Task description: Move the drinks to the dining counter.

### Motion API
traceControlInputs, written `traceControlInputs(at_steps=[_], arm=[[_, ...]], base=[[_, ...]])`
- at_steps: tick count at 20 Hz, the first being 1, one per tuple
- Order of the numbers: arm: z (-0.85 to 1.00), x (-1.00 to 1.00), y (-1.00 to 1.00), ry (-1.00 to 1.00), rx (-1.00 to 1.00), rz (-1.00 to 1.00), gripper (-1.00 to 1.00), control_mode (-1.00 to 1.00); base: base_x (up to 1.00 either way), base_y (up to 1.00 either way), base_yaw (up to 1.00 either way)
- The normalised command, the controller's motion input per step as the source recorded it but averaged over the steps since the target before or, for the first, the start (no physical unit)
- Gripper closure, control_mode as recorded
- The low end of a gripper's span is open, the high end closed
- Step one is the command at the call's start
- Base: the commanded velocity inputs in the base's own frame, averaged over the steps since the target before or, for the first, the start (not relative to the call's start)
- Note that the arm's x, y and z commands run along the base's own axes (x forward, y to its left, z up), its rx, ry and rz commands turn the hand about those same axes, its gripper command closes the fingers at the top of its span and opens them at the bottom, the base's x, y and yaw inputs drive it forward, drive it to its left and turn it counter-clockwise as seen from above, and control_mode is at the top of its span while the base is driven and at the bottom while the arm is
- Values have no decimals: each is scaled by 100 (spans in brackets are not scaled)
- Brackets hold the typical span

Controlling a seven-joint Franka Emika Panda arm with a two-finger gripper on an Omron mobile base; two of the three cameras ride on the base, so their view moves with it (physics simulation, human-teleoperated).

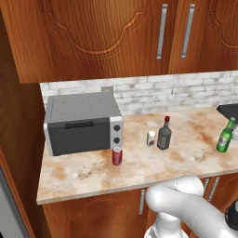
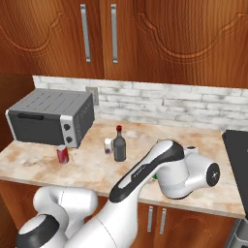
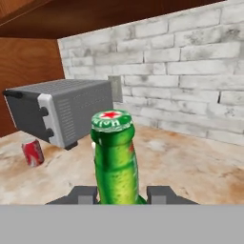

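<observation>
Held upright in the air above the marbled counter (image 1: 83, 179), the green bottle (image 3: 116, 157) rises between the two fingertips (image 3: 82, 195) of the gripper (image 3: 122, 195), which are clenched on its body. Left of it, mid-counter, stand the dark bottle (image 1: 164, 134) and the white carton (image 1: 151, 138), just beside each other. The red can (image 1: 117, 156) stands near the front edge, before the toaster oven (image 1: 82, 122).
</observation>
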Motion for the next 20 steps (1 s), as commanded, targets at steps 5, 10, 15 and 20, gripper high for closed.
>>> traceControlInputs(at_steps=[5,10,15,20], arm=[[0,0,0,0,0,0,100,100],[0,0,0,0,0,0,100,100],[0,0,0,0,0,0,100,100],[0,0,0,0,0,0,100,100]], base=[[-46,-24,-7],[-68,-45,-17],[11,-62,-70],[6,-79,-71]])
